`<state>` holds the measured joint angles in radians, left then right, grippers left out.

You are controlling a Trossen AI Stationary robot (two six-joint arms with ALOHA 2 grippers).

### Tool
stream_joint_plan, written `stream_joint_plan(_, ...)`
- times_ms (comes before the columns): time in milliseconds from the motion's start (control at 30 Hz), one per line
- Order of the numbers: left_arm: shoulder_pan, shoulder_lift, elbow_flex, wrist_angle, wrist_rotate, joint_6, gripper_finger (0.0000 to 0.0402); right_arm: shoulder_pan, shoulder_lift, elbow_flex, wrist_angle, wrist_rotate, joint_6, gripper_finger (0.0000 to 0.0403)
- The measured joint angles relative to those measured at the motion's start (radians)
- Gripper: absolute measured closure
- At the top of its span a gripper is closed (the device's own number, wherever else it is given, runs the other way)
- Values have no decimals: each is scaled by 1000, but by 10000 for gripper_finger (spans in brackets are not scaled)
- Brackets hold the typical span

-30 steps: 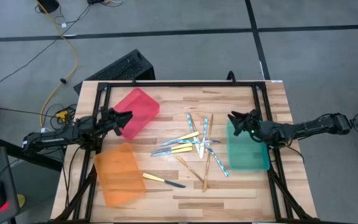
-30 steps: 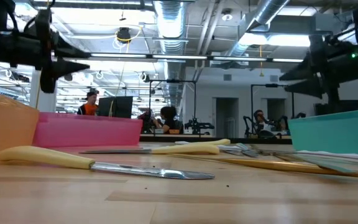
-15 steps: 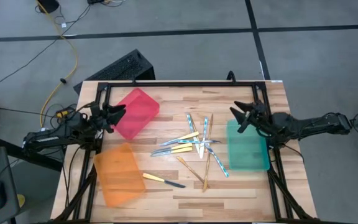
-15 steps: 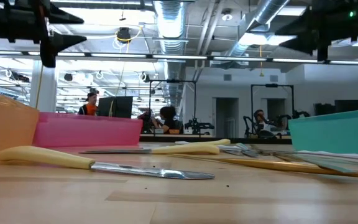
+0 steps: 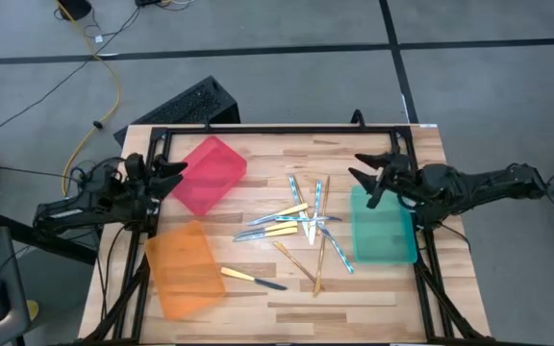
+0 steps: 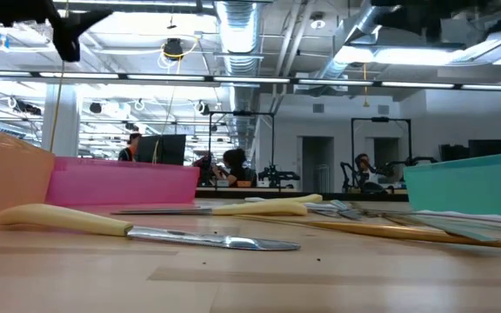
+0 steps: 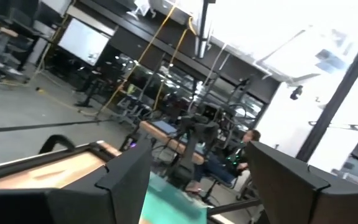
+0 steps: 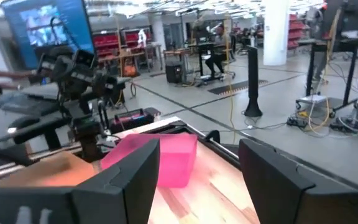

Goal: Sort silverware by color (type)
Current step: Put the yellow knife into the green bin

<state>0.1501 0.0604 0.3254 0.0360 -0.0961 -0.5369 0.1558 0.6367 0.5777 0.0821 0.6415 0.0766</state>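
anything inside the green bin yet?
From above, the green bin looks empty: only its translucent floor shows, no silverware. The cutlery pile lies on the table to its left. In the low view the bin's wall hides its inside, so that view adds nothing.

- The high view looks straight down on the whole table [image 5: 354, 298].
- The low view sits at table height, very near the cutlery [image 6: 155, 228].
- Each wrist view looks past its own fingers; the right one shares the pink bin [image 8: 160, 158] with the high and low views.
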Motion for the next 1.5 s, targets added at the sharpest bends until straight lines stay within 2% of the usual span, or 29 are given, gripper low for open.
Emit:
stream_joint_plan(200, 0, 87, 67, -2, 57, -3, 154, 26, 182, 126, -58, 0, -36, 158)
stream_joint_plan(467, 0, 254, 153, -2, 91, 18, 154, 35, 413, 345, -286, -22, -36, 158)
stream_joint_plan(667, 0, 343, 180, -3, 91, 53, 154, -1, 552, 454, -425, -97, -36, 158)
stream_joint_plan(900, 0, 372, 184, -1, 85, 62, 154, -77, 698, 467, -408, -279, -53, 158)
stream_joint_plan(1233, 0, 371, 185, 0, 85, 63, 155, -134, 915, 467, -275, -395, -198, 158)
stream_joint_plan(1500, 0, 371, 185, -3, 85, 63, 155, -155, 1056, 465, -202, -483, -237, 158)
